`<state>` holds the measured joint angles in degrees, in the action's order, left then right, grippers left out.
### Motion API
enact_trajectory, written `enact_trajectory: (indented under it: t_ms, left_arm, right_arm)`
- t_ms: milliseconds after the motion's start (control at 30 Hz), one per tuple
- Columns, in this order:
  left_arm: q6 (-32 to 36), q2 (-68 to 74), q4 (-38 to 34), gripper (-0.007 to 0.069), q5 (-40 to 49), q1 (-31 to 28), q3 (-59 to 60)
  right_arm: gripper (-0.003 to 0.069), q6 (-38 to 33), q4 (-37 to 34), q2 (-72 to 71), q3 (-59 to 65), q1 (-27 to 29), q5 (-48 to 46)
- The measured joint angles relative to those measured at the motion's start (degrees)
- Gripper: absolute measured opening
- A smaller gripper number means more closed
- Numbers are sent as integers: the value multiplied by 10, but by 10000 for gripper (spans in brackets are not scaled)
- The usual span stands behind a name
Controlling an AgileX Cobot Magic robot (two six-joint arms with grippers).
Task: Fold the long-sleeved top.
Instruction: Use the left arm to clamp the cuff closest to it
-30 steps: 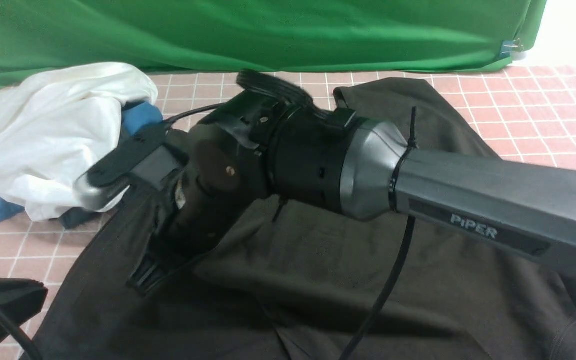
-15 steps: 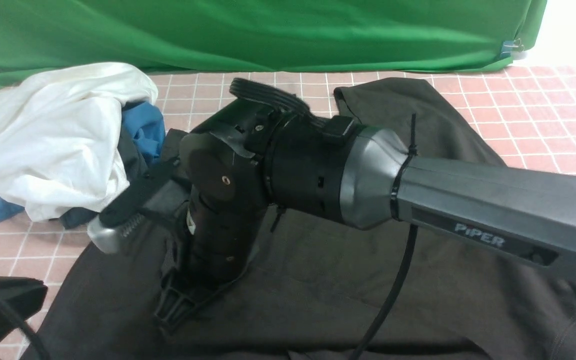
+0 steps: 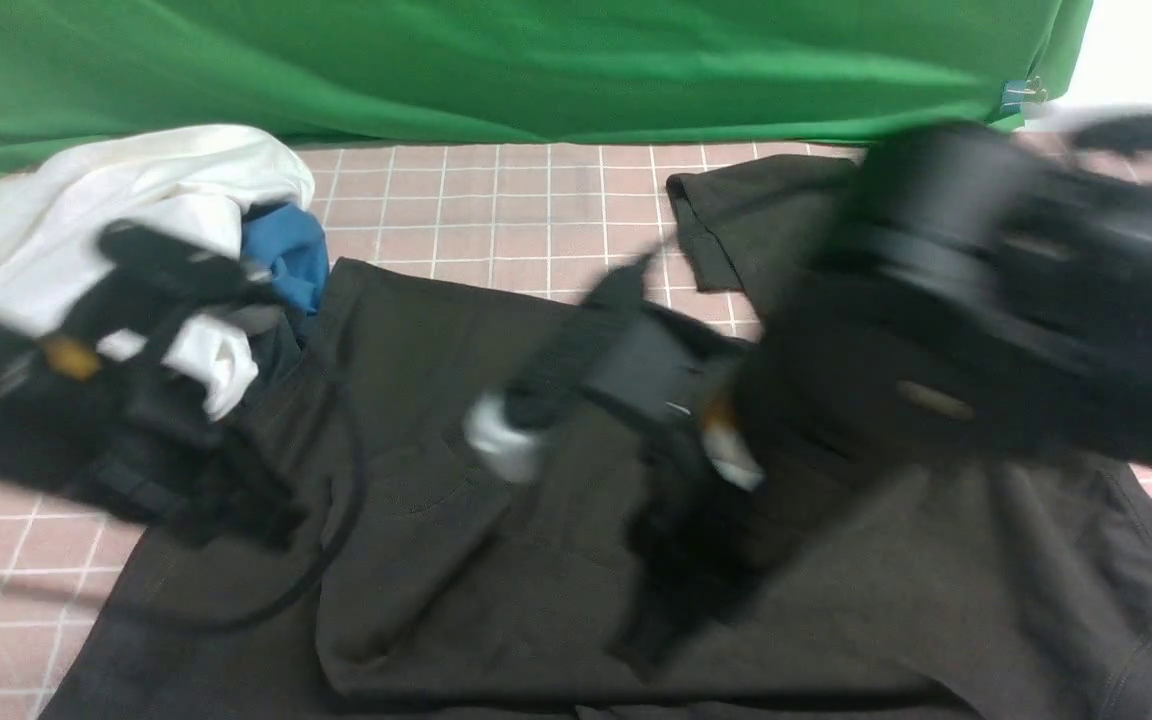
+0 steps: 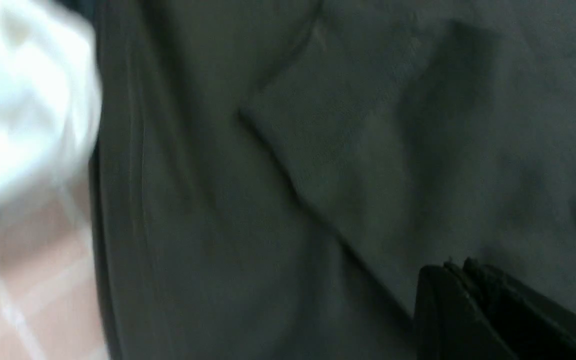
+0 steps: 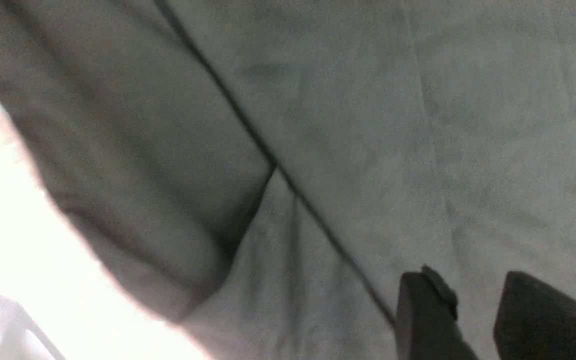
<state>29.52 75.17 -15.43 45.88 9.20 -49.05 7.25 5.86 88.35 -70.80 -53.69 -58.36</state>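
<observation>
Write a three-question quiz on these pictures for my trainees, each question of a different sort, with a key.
1. True or false: the long-sleeved top hangs from the green backdrop.
2. What colour is the cloth bunched against the white garment? A. blue B. red C. yellow
3. Fill in: in the right wrist view, the jaws of the right gripper stand ____ above the top.

Key: 1. false, it lies spread on the tiled surface; 2. A; 3. open.
</observation>
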Motion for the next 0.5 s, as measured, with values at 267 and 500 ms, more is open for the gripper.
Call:
enact_trajectory:
  t_ms: [267,500]
  left_arm:
    - [217,157,-108,190,-108,0,-55]
    - [316,261,-107,449,-171,0,-69]
  right_arm:
    - [237,30,-13,-106,119,0,86]
    - [239,39,-14,-109,140,0,97]
